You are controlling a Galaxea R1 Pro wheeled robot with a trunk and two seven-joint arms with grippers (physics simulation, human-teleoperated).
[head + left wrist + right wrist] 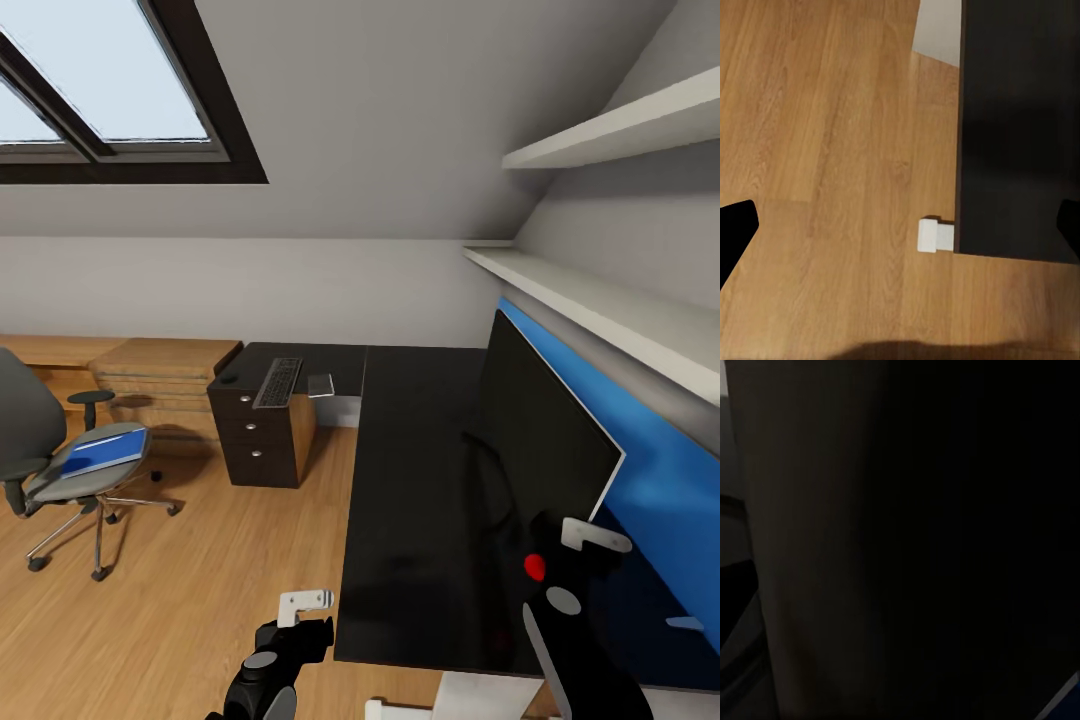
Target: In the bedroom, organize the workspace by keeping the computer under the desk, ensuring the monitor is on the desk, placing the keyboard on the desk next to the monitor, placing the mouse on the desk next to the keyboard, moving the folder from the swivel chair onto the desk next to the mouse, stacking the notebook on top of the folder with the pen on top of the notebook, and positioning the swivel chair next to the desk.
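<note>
The black monitor (pixel 545 440) stands on the right side of the black L-shaped desk (pixel 410 520). My right gripper (pixel 588 545) is right up against the monitor's lower near corner; its jaws are hidden, and the right wrist view is dark. On the desk's far wing lie the keyboard (pixel 278 382), the mouse (pixel 229 378) left of it, and a pale flat item (pixel 320 385) right of it. The blue folder (pixel 102 452) rests on the grey swivel chair (pixel 70 470) at the left. My left gripper (pixel 305 612) hangs open over the floor by the desk's near corner (pixel 967 247).
A dark drawer unit (pixel 258 435) stands under the desk's far wing, with a low wooden cabinet (pixel 160 385) beside it. White shelves (pixel 610 300) run along the right wall above a blue panel (pixel 670 470). A white desk foot (pixel 936 236) sits on the wooden floor (pixel 200 580).
</note>
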